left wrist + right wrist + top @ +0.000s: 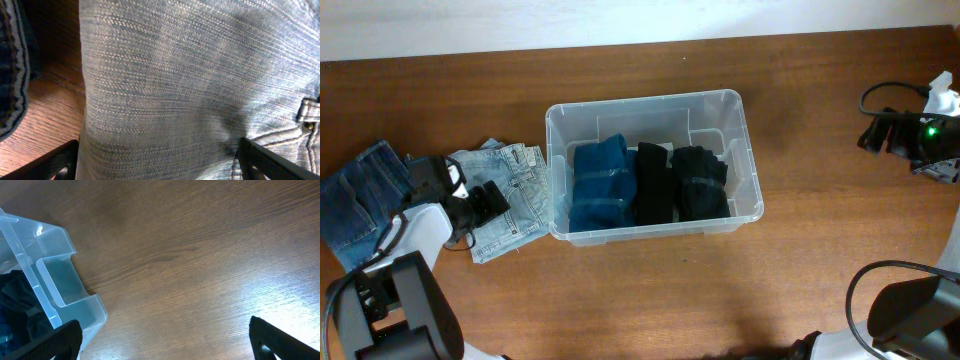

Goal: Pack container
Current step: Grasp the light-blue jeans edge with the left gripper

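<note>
The clear plastic container [750,170] stands mid-table and holds a folded blue garment [600,185] and two black ones [652,183] [700,182]. Its corner shows in the right wrist view [55,275]. Folded light-wash jeans [520,195] lie left of it. My left gripper [485,200] is open, low over these jeans [190,85], a finger on each side of the fold. My right gripper [880,130] is open and empty, above bare table right of the container.
Dark blue jeans [360,195] lie at the far left, their edge in the left wrist view [12,65]. The wooden table [820,260] runs to the front and right. A white object [942,95] sits at the far right edge.
</note>
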Controlling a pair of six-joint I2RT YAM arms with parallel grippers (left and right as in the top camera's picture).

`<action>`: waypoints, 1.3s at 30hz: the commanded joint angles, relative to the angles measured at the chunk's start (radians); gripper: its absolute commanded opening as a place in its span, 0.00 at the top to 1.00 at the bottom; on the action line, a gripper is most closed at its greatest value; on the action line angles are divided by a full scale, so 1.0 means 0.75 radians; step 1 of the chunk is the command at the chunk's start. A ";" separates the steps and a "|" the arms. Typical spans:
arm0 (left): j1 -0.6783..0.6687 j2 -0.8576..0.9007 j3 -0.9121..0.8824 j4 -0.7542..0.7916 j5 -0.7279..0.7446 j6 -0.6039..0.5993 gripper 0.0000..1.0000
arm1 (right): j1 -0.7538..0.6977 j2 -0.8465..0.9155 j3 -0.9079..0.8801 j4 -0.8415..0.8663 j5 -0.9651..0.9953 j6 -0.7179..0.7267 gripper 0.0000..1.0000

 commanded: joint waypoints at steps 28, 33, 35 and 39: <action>-0.002 0.011 -0.079 -0.020 0.150 0.007 0.63 | -0.005 0.001 0.014 0.001 0.002 -0.009 0.02; -0.002 0.011 -0.060 -0.036 0.150 0.034 0.95 | -0.005 0.001 0.014 0.001 0.002 -0.008 0.02; -0.002 0.009 -0.045 -0.047 0.150 0.034 0.99 | -0.005 0.001 0.014 0.001 0.002 -0.009 0.02; -0.002 0.002 -0.007 -0.065 0.150 0.034 0.99 | -0.005 0.001 0.014 0.001 0.002 -0.009 0.01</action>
